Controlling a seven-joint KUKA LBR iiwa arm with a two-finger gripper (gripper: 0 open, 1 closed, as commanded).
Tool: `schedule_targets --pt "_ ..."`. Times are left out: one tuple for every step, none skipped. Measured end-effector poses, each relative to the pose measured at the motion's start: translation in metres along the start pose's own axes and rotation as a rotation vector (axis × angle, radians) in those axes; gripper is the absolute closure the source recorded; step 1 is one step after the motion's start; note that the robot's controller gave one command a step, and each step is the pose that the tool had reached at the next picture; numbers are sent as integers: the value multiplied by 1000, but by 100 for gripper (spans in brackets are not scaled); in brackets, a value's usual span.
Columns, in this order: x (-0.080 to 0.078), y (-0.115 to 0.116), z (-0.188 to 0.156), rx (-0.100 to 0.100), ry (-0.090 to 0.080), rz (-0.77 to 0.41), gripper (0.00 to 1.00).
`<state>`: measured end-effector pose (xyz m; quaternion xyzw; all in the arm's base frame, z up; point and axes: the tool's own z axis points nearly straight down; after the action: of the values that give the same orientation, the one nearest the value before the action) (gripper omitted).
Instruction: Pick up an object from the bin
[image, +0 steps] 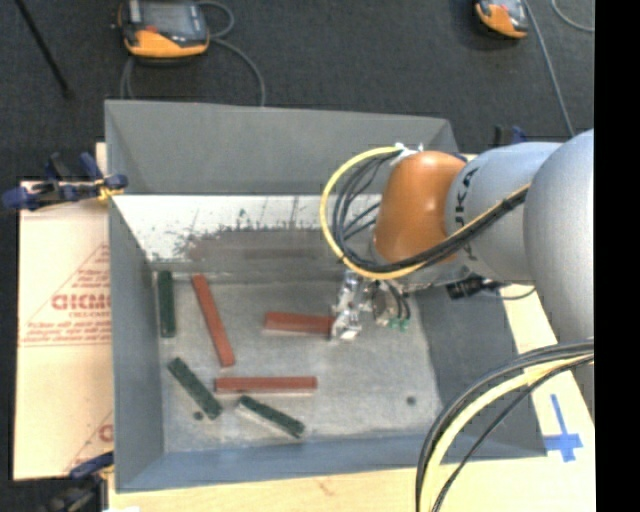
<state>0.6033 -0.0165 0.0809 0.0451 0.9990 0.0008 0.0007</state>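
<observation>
Presumably the jaws, at the right end of the red-brown bar (297, 323) near the bin's (135, 330) middle, should straddle its narrow width squarely before lifting; spread or pinching, I cannot tell.

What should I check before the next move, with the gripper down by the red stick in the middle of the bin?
1. Gripper at a thing: ok, it is at the right end of the middle red stick.
2. Centred on that stick: not ok, it is at the end, not the middle.
3. Grip on the stick: cannot tell.
4. Neighbours apart: ok, the slanted red stick and the lower red stick lie clear of it.
5. Room from the bin walls: ok, the stick lies mid-floor.
</observation>
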Motion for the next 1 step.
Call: schedule_targets --pt "0 0 0 0 0 0 100"
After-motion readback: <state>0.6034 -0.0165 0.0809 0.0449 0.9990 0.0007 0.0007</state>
